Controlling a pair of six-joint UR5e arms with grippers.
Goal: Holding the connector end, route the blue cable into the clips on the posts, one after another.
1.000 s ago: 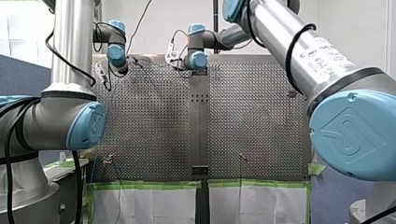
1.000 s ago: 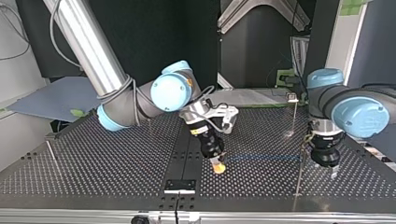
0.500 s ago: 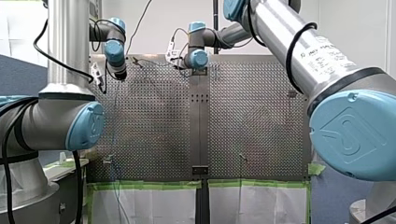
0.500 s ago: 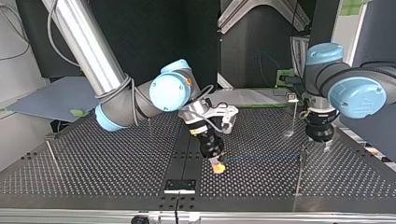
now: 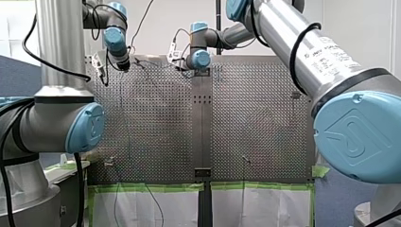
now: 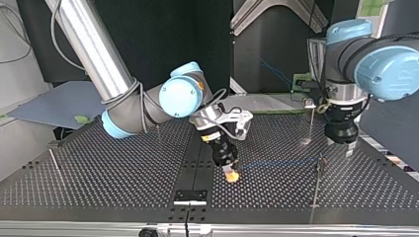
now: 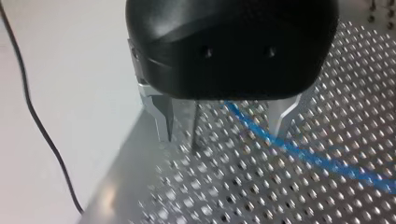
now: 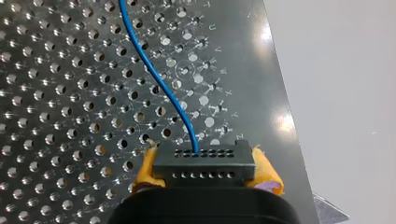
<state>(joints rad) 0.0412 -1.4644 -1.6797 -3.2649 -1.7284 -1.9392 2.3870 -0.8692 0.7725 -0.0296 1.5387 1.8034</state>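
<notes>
Blue cable (image 8: 159, 84) runs ahead from the connector (image 8: 204, 163) pinched in my right gripper's (image 8: 205, 171) yellow pads (image 8: 147, 170). My left gripper (image 7: 224, 135) is spread, cable crossing between its fingers (image 7: 163, 116) beside a thin post (image 7: 194, 133).

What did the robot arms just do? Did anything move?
My left arm's black claw with metal fingers lifted higher above the perforated metal table, near the thin metal post, and it is open. I see nothing grabbed or let go. My right arm's claw with yellow pads stayed put, shut on the black connector of the thin blue cable.
</notes>
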